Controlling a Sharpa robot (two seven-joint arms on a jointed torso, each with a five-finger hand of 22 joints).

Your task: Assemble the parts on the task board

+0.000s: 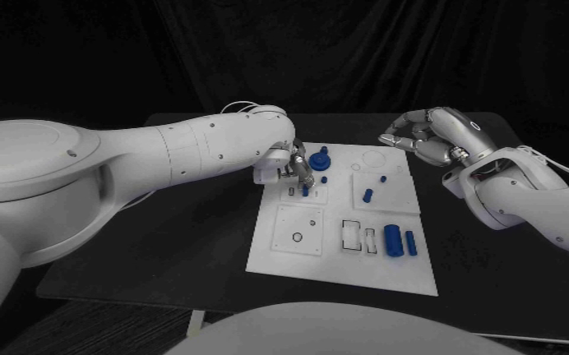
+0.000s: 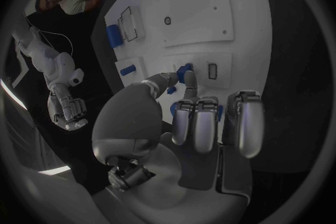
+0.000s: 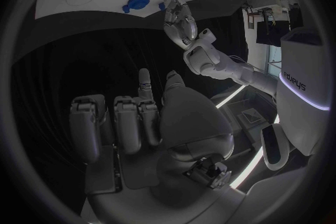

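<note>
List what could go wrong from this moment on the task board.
1. The left hand has its fingertips on a small blue part at the task board, close to the blue knob-shaped part; a slip could knock it.
2. The two blue cylinders lie loose near the board's edge and could roll if the board is nudged.
3. The right hand is off the board, so nothing steadies it.

Left hand covers small blue piece at its fingertips; grip on it unclear. Board's tiny markings too small to read.
</note>
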